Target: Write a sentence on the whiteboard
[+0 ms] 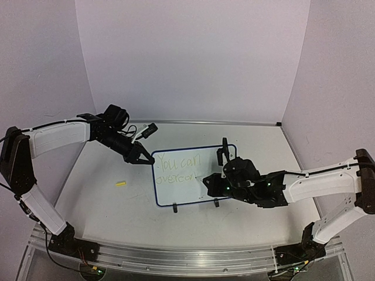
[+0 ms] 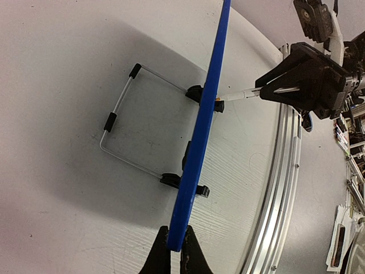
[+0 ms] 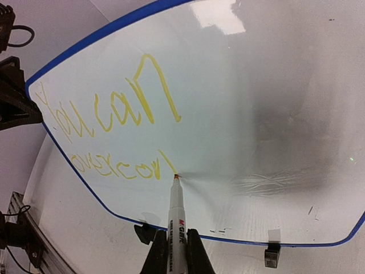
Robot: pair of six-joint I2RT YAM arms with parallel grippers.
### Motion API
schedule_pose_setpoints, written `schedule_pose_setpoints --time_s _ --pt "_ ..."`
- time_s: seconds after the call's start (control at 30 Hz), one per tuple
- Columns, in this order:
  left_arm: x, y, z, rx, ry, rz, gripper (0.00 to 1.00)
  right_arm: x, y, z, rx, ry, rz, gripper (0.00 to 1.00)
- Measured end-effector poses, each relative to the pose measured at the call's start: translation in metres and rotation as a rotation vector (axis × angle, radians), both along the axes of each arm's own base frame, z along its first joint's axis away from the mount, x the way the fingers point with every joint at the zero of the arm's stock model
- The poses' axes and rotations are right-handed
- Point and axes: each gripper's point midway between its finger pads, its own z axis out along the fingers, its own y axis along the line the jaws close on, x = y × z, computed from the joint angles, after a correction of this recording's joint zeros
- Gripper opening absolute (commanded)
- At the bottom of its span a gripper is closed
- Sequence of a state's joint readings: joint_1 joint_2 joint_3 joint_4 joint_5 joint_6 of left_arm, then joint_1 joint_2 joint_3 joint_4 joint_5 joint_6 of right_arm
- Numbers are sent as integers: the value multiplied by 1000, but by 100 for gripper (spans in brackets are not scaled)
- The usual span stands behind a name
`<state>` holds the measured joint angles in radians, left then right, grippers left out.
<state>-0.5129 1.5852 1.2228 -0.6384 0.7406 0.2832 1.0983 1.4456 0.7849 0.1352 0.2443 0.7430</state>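
Observation:
The whiteboard (image 1: 193, 175) stands tilted on the table, blue-framed, with two black feet. The sentence (image 3: 108, 131) reads "You can" above a partial "overco" with a fresh stroke. My right gripper (image 3: 177, 251) is shut on a white marker (image 3: 175, 222) whose tip touches the board at the end of the second line. My left gripper (image 2: 175, 251) is shut on the board's blue edge (image 2: 199, 137), seen edge-on. In the top view the left gripper (image 1: 142, 158) holds the board's upper left corner and the right gripper (image 1: 211, 184) is in front of the board.
A small yellow marker cap (image 1: 120, 183) lies on the table left of the board. The wire stand (image 2: 122, 123) props the board from behind. An aluminium rail (image 1: 176, 257) runs along the near table edge. Walls enclose the back and sides.

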Motion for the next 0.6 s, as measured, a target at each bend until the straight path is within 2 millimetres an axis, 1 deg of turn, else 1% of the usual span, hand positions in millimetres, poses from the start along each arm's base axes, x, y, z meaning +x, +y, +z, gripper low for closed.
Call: schedule_pose_setpoints --time_s 0.27,0.6 --pt "0 0 0 0 0 0 0 0 -1 1 1 0 -5 0" --pt "0 0 0 0 0 0 0 5 -6 10 3 -33 -34 0"
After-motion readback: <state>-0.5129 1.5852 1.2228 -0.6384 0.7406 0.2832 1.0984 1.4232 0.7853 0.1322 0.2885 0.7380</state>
